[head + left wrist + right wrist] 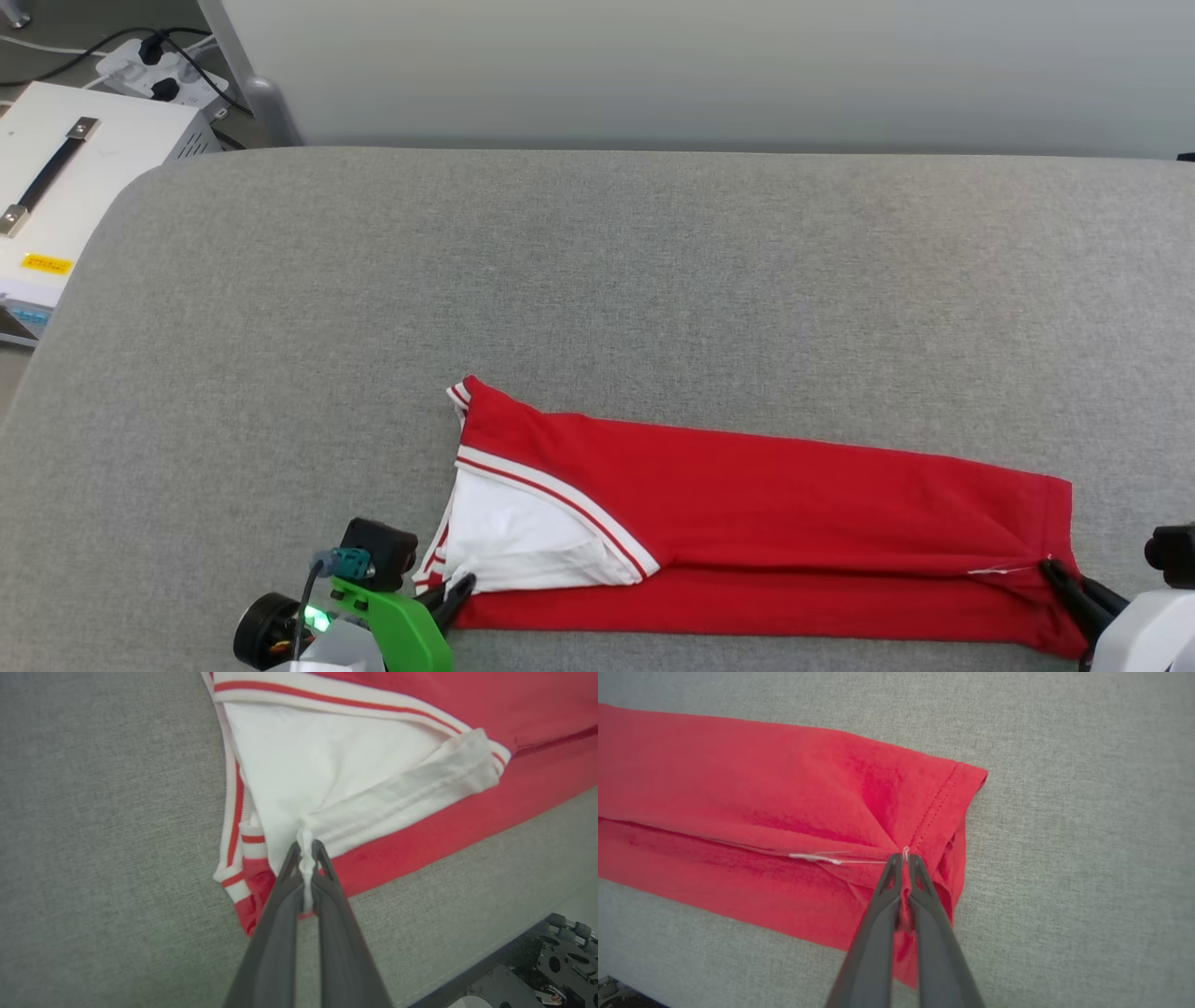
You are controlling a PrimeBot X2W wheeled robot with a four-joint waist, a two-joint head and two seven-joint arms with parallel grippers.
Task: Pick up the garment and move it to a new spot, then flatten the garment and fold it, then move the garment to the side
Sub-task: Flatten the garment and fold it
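The garment [766,523] lies folded into a long red band across the near part of the grey table [597,280], its white sleeve and striped trim at the left end. No letters or number show on it. My left gripper [462,588] is shut on the white sleeve's hem; in the left wrist view the garment [355,765] has white cloth pinched between the left gripper [306,847] tips. My right gripper [1050,567] is shut on the red hem corner at the right end; in the right wrist view the right gripper [903,858] nips the garment [784,812] by a loose white thread.
A white equipment box [65,177] with a black handle stands off the table's left edge, with a power strip [154,65] and cables behind it. A pale wall panel [709,65] runs along the table's far edge. The table's near edge lies just below the garment.
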